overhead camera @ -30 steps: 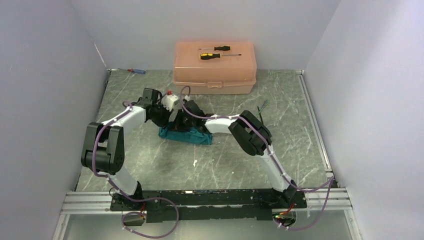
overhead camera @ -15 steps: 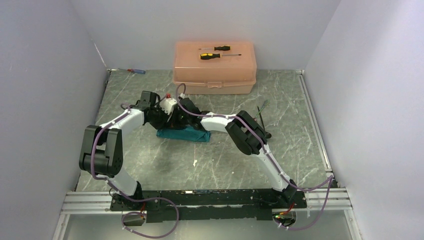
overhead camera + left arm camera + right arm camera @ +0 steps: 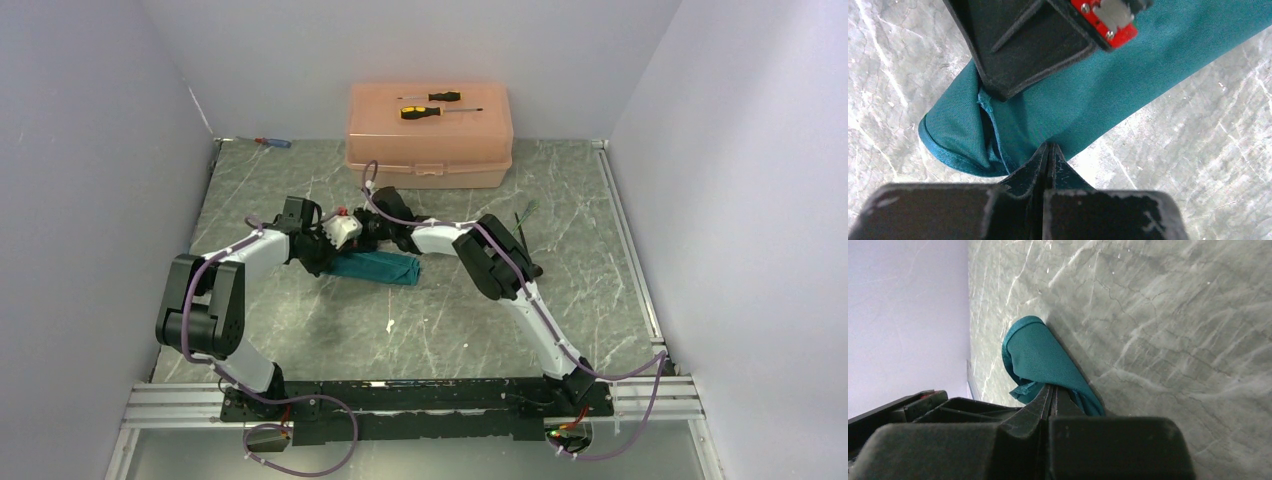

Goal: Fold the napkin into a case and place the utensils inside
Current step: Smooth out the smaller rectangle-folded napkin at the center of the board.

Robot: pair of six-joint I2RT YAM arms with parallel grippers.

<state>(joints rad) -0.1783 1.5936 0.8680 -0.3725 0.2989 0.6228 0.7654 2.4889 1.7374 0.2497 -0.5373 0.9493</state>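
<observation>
1. Napkin (image 3: 385,268): a teal cloth folded into a long narrow band. It lies flat on the worktop (image 3: 450,320), a little left of centre and roughly parallel to the near edge. Its left end is a rounded fold, with a hemmed inner layer showing just inside.
2. Left gripper (image 3: 1048,150): the fingers are pressed together with no gap, pinching the near long edge of the napkin close to its left end.
3. Right gripper (image 3: 1052,392): the fingers are likewise closed tight, with a tuck of the napkin caught between the tips. It sits across the band from the left gripper.
4. Fork (image 3: 524,213): only the greenish tines show, on the right half of the worktop beside the right arm's elbow and well apart from the napkin. The spoon cannot be made out; it may be hidden by the arm.
5. Box (image 3: 430,140): peach plastic with the lid shut, at the middle of the far edge. Two screwdrivers (image 3: 418,112) lie on its lid.
6. Small screwdriver (image 3: 272,142): at the far left corner.
7. Progress, as a judgement: the folding looks well advanced, with the band already case-shaped. Whether an open mouth is ready cannot be told. Nothing is inside yet, so loading both utensils remains.
</observation>
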